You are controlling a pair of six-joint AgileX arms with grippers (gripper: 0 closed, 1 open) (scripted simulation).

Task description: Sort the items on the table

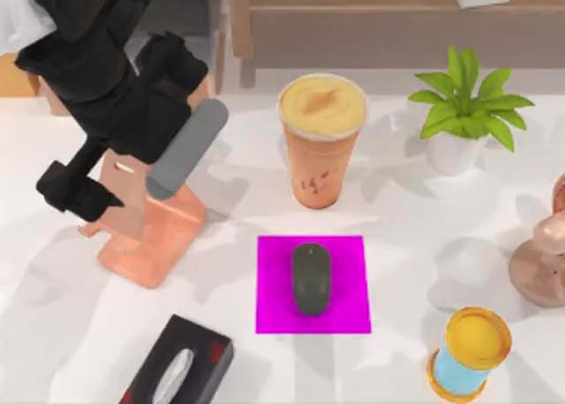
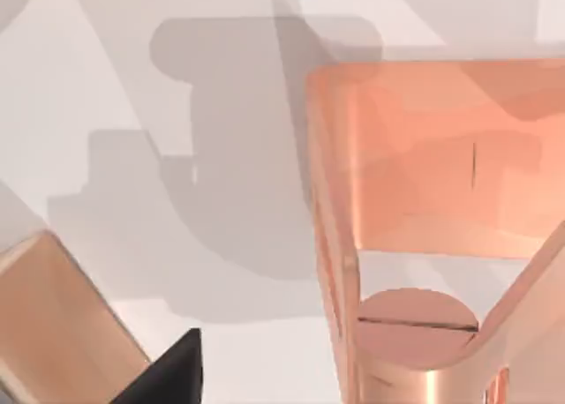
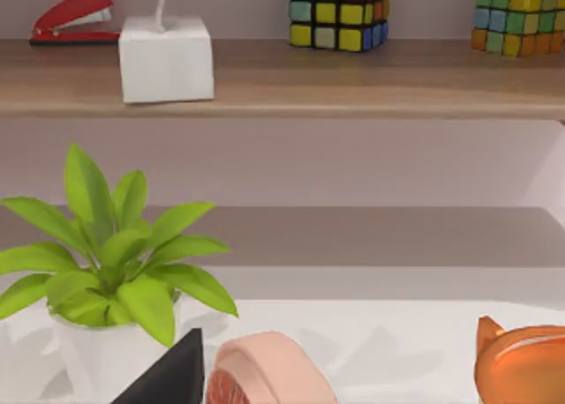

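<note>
Top view: the left arm (image 1: 115, 78) reaches over the counter's (image 1: 415, 219) left part, its gripper (image 1: 75, 192) hanging over a copper-coloured phone stand (image 1: 154, 232); whether its jaws are wide or narrow cannot be told. A flat grey slab, likely the smartphone (image 1: 187, 148), leans tilted beside the arm above the stand, but whether the jaws hold it cannot be told. The dark grey computer mouse (image 1: 312, 279) lies on the magenta mat (image 1: 353, 311) near the middle of the counter. The orange cup of foamy coffee (image 1: 322, 139) stands upright just behind the mat, apart from it. A potted plant (image 1: 463, 113) sits at the back right, a black tissue box (image 1: 181, 364) at the front left, and a yellow-topped blue can (image 1: 468, 351) at the front right.

The left wrist view looks down into the phone stand (image 2: 424, 183) from close by, with a dark fingertip (image 2: 181, 373) at its edge.

The right wrist view faces the potted plant (image 3: 110, 254) and a wooden shelf (image 3: 353, 86) bearing a red stapler (image 3: 75, 16), a white tissue box (image 3: 166, 58) and puzzle cubes (image 3: 340, 11); the state of the right jaws cannot be told.
</note>
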